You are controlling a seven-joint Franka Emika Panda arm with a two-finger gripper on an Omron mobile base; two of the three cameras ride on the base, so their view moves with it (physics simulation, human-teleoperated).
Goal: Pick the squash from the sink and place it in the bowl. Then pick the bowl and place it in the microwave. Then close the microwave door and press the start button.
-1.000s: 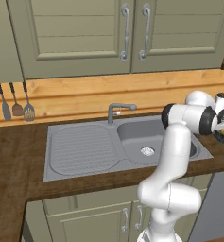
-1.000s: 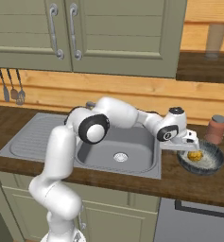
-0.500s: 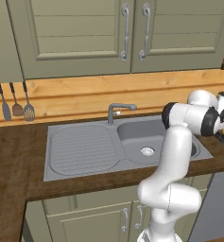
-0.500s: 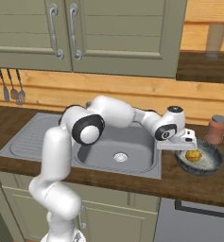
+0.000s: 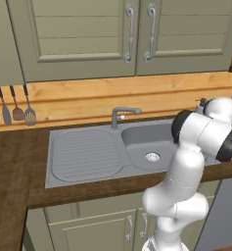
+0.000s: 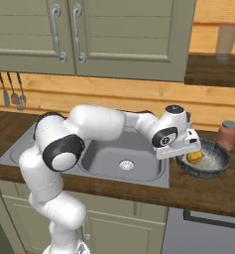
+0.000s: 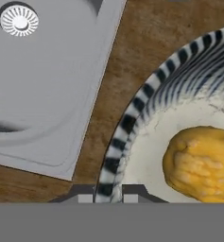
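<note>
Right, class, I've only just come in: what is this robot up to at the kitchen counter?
The squash already lies inside the bowl, which is held just above the wooden counter right of the sink. The arm's end effector is now shut on the bowl's striped rim, one finger each side. It has begun to lift the bowl, which is already slightly raised.

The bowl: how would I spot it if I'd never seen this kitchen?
Find the steel sink in the wooden counter, then look just right of it. The bowl is there, round and dark-striped outside, pale inside, holding a yellow squash, beside a brown jar.
</note>
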